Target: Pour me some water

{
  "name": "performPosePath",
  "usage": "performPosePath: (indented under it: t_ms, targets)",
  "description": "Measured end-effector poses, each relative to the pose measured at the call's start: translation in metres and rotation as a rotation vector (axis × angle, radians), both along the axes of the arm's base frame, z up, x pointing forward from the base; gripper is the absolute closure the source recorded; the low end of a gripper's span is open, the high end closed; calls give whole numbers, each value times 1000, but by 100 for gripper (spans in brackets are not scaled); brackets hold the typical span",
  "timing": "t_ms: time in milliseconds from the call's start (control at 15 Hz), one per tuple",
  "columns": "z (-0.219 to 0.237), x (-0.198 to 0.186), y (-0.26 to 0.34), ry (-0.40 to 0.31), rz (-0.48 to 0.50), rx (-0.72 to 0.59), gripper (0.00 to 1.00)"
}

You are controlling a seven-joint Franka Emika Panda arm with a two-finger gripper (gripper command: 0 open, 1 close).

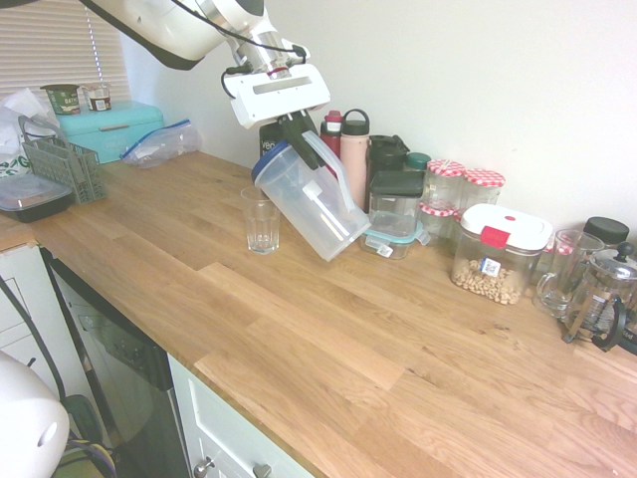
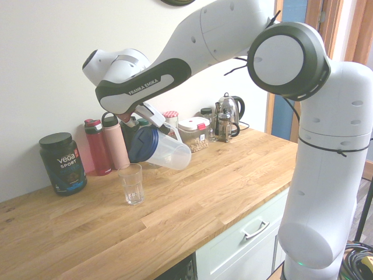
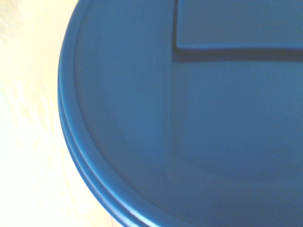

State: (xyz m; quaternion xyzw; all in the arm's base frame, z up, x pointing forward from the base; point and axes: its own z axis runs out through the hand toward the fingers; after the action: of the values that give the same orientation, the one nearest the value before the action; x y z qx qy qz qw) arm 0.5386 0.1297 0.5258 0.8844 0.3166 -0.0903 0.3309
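Beside the drinking glass (image 1: 262,225), my claw (image 1: 306,137) is clenched on the handle of the clear pitcher (image 1: 315,204), tilted above the table (image 1: 299,329). To pour well, I'd line the blue lid (image 2: 143,144)'s edge up over the glass mouth, then tip gradually. The arm (image 2: 192,46) reaches over from 1 side, wrist angled down.
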Motion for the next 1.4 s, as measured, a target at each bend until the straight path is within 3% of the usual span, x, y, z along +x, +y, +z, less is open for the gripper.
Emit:
performPosePath:
  t_ms: [400,600,1067,1400]
  targets:
    - [-11,13,6,2,-1,-51,100]
    - [9,17,6,-19,-31,9,100]
    - [45,23,-81,-39,-329,367,100]
    - [81,9,-164,-117,-573,524,100]
